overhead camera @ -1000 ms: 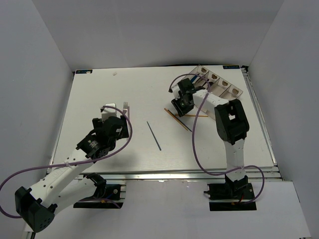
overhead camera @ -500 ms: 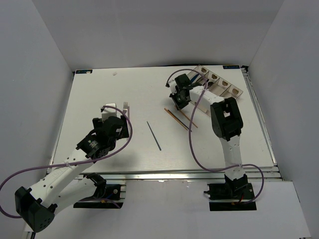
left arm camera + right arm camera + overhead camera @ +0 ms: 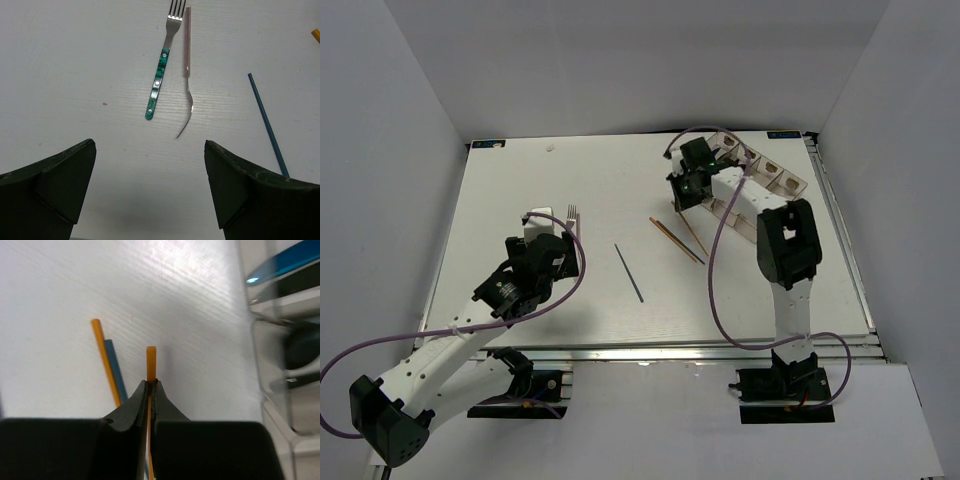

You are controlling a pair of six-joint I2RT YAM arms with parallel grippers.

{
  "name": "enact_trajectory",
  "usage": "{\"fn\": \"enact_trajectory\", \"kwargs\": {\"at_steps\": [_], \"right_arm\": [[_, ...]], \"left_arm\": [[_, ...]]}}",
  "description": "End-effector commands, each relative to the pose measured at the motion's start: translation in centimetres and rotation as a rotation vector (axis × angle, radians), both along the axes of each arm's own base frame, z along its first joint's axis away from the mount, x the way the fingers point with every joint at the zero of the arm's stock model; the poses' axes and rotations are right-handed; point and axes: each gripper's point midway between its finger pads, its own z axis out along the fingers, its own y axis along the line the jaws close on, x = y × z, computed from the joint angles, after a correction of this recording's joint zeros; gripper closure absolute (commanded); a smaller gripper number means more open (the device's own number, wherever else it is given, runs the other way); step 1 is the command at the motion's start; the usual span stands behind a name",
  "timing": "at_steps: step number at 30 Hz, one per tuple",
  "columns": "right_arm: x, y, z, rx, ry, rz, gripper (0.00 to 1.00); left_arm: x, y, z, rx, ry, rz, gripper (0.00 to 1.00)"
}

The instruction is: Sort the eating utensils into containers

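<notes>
Near the containers (image 3: 782,176), right tool (image 3: 150,386) pinches an orange chopstick (image 3: 151,357) — left tool (image 3: 149,147) gapes wide.

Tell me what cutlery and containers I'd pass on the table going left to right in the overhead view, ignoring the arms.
fork → dark blue chopstick → loose orange chopstick → clear bins
</notes>
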Motion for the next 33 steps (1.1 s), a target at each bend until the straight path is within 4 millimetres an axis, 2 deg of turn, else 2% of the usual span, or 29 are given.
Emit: {"fn": "enact_trajectory", "kwargs": {"at_steps": [1, 2, 3, 4, 5, 7, 8, 9, 10, 11, 12, 13, 14, 15, 17, 20, 22, 27, 33], "right_arm": [[2.5, -1.1, 9.7, 0.221, -0.148, -0.168, 1.0], [2.6, -1.5, 10.6, 0.267, -0.147, -0.19, 1.0], [3.2, -3.2, 12.2, 0.299, -0.173, -0.242, 1.0], [3.7, -4.0, 13.0, 0.328, -0.191, -0.276, 1.0], [4.4, -6.2, 13.0, 0.343, -0.188, -0.379, 1.0], [5.7, -8.8, 14.8, 0.403, -0.247, -0.49, 1.0], [6.7, -11.5, 15.1, 0.463, -0.26, -0.61, 1.0], [6.7, -13.0, 14.5, 0.479, -0.238, -0.683, 1.0], [7.6, -14.3, 15.0, 0.524, -0.267, -0.734, 1.0], [8.0, -16.9, 14.4, 0.571, -0.251, -0.853, 1.0], [8.3, -18.2, 14.3, 0.599, -0.252, -0.909, 1.0], [8.6, -18.7, 14.3, 0.631, -0.253, -0.939, 1.0], [9.4, -20.7, 14.8, 0.672, -0.293, -0.985, 1.0], [9.5, -22.1, 14.0, 0.7, -0.283, -1.048, 1.0], [10.7, -22.9, 14.9, 0.732, -0.352, -1.036, 1.0], [11.7, -23.7, 14.3, 0.697, -0.387, -1.051, 1.0], [11.8, -24.2, 13.1, 0.684, -0.387, -1.077, 1.0], [12.1, -23.9, 10.8, 0.683, -0.366, -1.072, 1.0], [12.1, -24.2, 8.6, 0.653, -0.335, -1.099, 1.0]], "left_arm": [[0.3, -0.4, 1.3, -0.031, -0.04, -0.009, 0.02], [0.3, -0.4, 1.3, -0.032, -0.041, -0.009, 0.02], [0.3, -0.3, 1.3, -0.033, -0.042, -0.009, 0.02], [0.3, -0.3, 1.3, -0.033, -0.042, -0.009, 0.02], [0.2, -0.4, 1.3, -0.034, -0.042, -0.01, 0.02], [0.2, -0.4, 1.3, -0.033, -0.041, -0.012, 0.02], [0.3, -0.5, 1.3, -0.034, -0.04, -0.013, 0.02], [0.3, -0.5, 1.3, -0.035, -0.04, -0.014, 0.02], [0.3, -0.5, 1.3, -0.034, -0.039, -0.015, 0.02], [0.3, -0.5, 1.2, -0.034, -0.039, -0.016, 0.02], [0.3, -0.5, 1.2, -0.033, -0.038, -0.015, 0.02], [0.3, -0.4, 1.2, -0.033, -0.038, -0.013, 0.02], [0.3, -0.5, 1.2, -0.033, -0.038, -0.016, 0.02], [0.3, -0.5, 1.2, -0.033, -0.036, -0.017, 0.02], [0.3, -0.6, 1.2, -0.034, -0.036, -0.019, 0.02], [0.3, -0.6, 1.1, -0.031, -0.033, -0.021, 0.02], [0.3, -0.6, 1.1, -0.031, -0.031, -0.021, 0.02], [0.3, -0.6, 1.0, -0.028, -0.029, -0.023, 0.02], [0.3, -0.6, 1.1, -0.031, -0.032, -0.023, 0.02]]}}
